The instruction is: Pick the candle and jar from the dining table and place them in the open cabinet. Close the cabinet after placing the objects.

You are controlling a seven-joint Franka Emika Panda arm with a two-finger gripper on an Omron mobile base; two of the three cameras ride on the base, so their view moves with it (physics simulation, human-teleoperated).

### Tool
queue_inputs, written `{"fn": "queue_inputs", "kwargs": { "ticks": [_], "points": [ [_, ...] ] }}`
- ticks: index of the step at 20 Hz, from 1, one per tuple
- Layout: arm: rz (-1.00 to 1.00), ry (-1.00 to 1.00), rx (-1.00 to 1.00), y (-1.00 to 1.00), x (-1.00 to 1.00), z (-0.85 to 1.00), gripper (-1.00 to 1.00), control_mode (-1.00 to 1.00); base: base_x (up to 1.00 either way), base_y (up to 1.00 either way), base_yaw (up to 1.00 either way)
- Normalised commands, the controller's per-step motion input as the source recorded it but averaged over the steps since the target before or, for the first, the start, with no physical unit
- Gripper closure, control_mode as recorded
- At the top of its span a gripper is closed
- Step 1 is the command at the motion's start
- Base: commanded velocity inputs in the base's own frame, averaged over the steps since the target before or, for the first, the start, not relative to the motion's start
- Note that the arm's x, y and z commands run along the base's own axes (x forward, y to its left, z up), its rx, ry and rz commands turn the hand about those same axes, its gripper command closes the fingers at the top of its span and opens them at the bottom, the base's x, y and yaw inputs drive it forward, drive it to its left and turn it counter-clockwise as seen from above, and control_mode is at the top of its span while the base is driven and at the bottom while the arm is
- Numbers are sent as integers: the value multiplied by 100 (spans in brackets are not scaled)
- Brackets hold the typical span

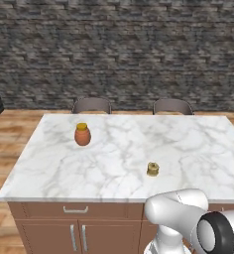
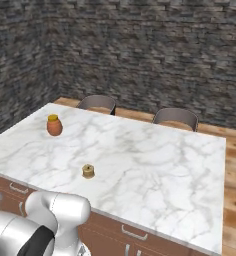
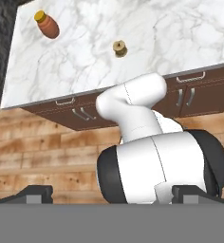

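The tiny squat tan-gold candle [image 1: 152, 169], shaped like a spool, stands upright on the wide white marble top of the dining table [image 1: 124, 188], toward the near edge and a little right of centre as we see it from the left base view. From the right base view the candle [image 2: 88, 171] sits close to the near edge, well apart from everything else. We judge it light, stiff and small enough to tip or skid on the smooth marble if nudged, so we would take it across its narrow waist between the two rims, coming down from above with the fingers on either side.

At the far left of the tabletop stands a small orange jar with a yellow lid [image 1: 82, 134], which is one of our targets.

Two grey chair backs [image 1: 91, 105] rise beyond the far side of the table, against a dark stone wall [image 1: 119, 49]. Brown wooden drawers with silver handles [image 1: 76, 210] run beneath the marble.

Our gripper [image 3: 112, 192] hangs well back from the table, its two dark fingertips [image 3: 33, 192] spread wide apart and holding nothing. We judge the task barely begun: the reach toward the candle comes first.
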Motion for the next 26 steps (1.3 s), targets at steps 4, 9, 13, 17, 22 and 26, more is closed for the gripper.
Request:
{"fn": "queue_inputs", "kwargs": {
  "ticks": [4,9,13,17,22,26],
  "points": [
    [0,1,0,-1,31,-3,-100,-100,0,0,0],
    [1,-12,-15,0,35,-10,-100,-100,0,0,0],
    [5,-22,-20,0,41,-23,-100,-100,0,0,0],
    [9,-9,-9,-1,46,-9,-100,-100,0,0,0],
    [14,2,0,-9,44,-3,-100,-100,0,0,0],
    [13,5,0,0,37,-30,-100,-100,0,0,0]
  ]
}}
